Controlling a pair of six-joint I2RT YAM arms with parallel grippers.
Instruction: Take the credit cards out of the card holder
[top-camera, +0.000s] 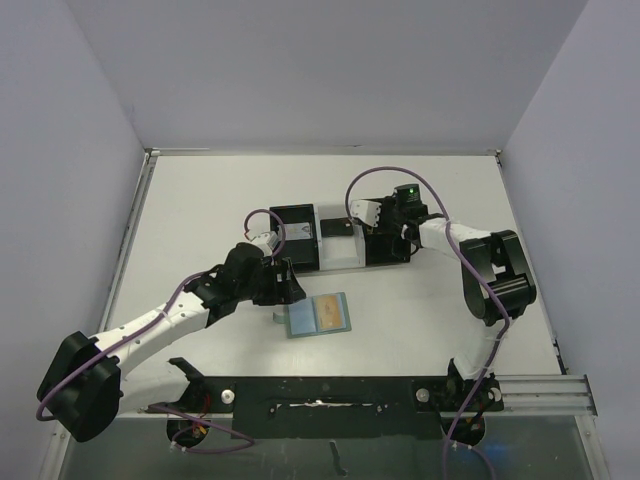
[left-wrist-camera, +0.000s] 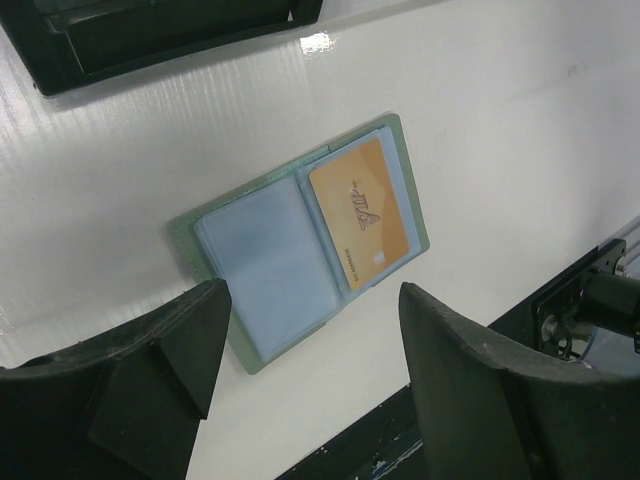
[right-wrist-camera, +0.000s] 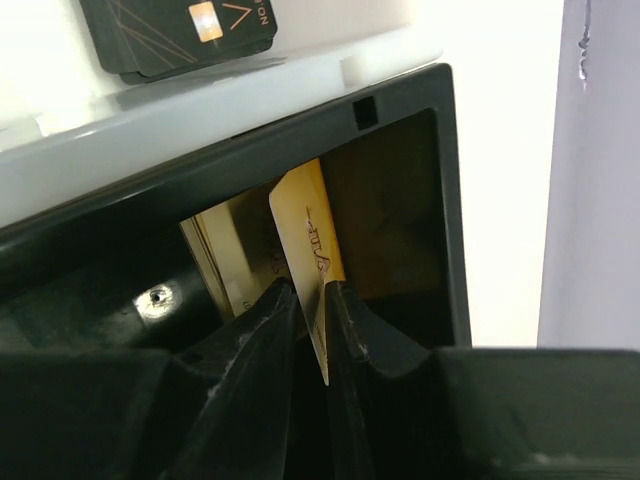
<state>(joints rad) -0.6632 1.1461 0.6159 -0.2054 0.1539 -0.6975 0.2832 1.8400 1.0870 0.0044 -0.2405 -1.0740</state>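
**Card removal: partly done, one gold card left in holder**

The card holder (left-wrist-camera: 265, 260) is laid open, flat on the desk (top-camera: 200, 200), about mid-width and toward the near edge. A gold card (left-wrist-camera: 362, 212) is seated in its right-hand pocket. The left-hand pocket shows only pale blue lining; whether a pale card lies inside cannot be told.

The left tool (left-wrist-camera: 315, 310) is held above the holder with its jaws spread wide and nothing between them. No contact with holder or card is seen.

The right tool (right-wrist-camera: 312, 300) is positioned over the black box (right-wrist-camera: 450, 200) near the desk centre, on the side toward the right edge. Its jaws are just opening around a second gold card (right-wrist-camera: 305, 235), edge-on between them and partly inside the box. More gold card faces appear to stand behind it in the box; their number cannot be counted. A dark card (right-wrist-camera: 180, 30) is lying on the white tray (right-wrist-camera: 200, 120) just beside the box.

Judgement: extraction is well advanced. The card in the box is just being released, and at least the one gold card has yet to be drawn from the holder. The task is therefore not complete.
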